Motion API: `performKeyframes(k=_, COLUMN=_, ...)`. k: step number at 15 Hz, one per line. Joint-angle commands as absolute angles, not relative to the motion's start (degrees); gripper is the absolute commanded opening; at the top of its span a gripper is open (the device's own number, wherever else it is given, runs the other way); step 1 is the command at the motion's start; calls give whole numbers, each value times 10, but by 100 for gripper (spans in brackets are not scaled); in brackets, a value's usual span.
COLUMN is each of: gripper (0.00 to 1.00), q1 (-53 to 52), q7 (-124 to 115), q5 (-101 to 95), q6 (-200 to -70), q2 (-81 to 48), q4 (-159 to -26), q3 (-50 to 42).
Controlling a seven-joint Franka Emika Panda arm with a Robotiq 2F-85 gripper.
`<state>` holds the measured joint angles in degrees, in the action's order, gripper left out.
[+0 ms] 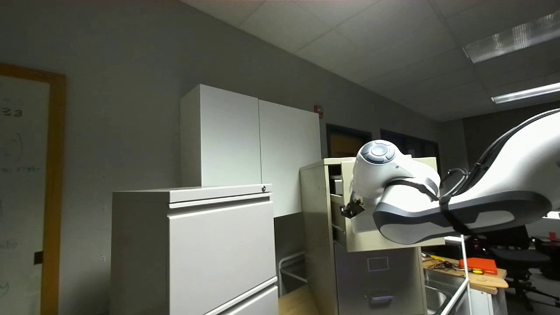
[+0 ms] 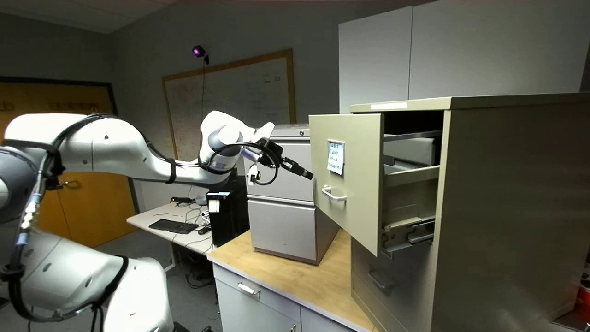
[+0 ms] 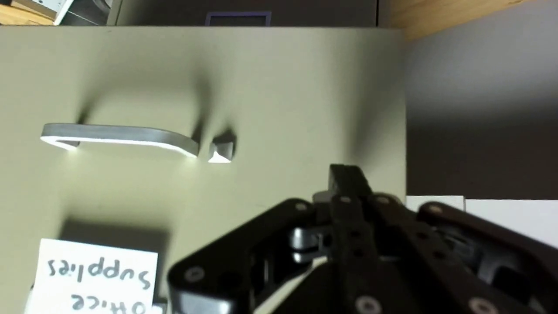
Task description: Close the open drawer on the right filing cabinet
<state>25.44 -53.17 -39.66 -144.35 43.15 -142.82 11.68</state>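
1. Okay, open drawer [image 2: 358, 184]: top one in the beige filing cabinet [image 2: 511, 207], pulled well out, its front standing apart from the cabinet face, with a slide rail [image 2: 420, 234] showing at the side.
2. Drawer front has a white sheet [image 2: 336, 157] and, below that, a silver handle [image 2: 333, 194]. Wrist view is upside down, but I can read "office supplies" on the sheet; small square knob [image 3: 221, 152] just beside the handle.
3. Lower drawer [image 2: 378, 286] of the same cabinet sits pushed in.
4. Gripper [image 2: 309, 175]: closed up, fingers [image 3: 348, 179] together, aimed at the drawer front near its edge on the grey cabinet [image 2: 283, 228] side, roughly level between sheet and handle. Touching or just short of it, can't tell from here.
5. Robot arm [image 2: 129, 154] stretches in toward the drawer front; in an exterior view it covers much of that front.
6. Grey cabinet stands on a wooden counter [image 2: 276, 272], drawers pushed in.
7. White cupboards [image 1: 229, 140] up on the wall, whiteboard [image 2: 230, 99] on the wall too, keyboard [image 2: 174, 226] on a desk [image 2: 159, 213].
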Motion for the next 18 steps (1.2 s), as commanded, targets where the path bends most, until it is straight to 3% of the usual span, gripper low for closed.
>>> performKeyframes(k=1, gripper=0, q1=282, q7=-565, q5=-431, q6=-1466, q2=376, q4=-1382, q3=120)
performKeyframes(k=18, gripper=0, q1=243, q7=-557, q5=-413, q6=-1484, q2=157, q4=-1222, q3=53)
